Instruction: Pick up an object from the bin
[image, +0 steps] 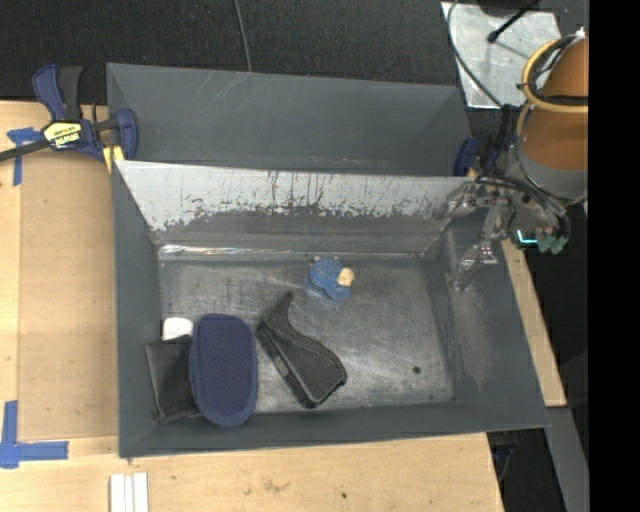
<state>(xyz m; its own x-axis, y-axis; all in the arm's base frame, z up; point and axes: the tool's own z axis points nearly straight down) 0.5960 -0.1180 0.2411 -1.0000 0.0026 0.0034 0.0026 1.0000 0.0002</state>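
My gripper hangs over the bin's right wall, high above the floor, open with nothing between its fingers. The nearest loose thing is a small blue lump with a cream-coloured tip, lying near the back of the floor, well to the gripper's left. A dark grey curved, handle-like piece lies slanted in the middle front. Both lie apart from the gripper.
At the front left lies a blue oval pad, partly over a flat black piece. A small white block sits at that piece's back edge. The arm comes in from the right, over the rim.
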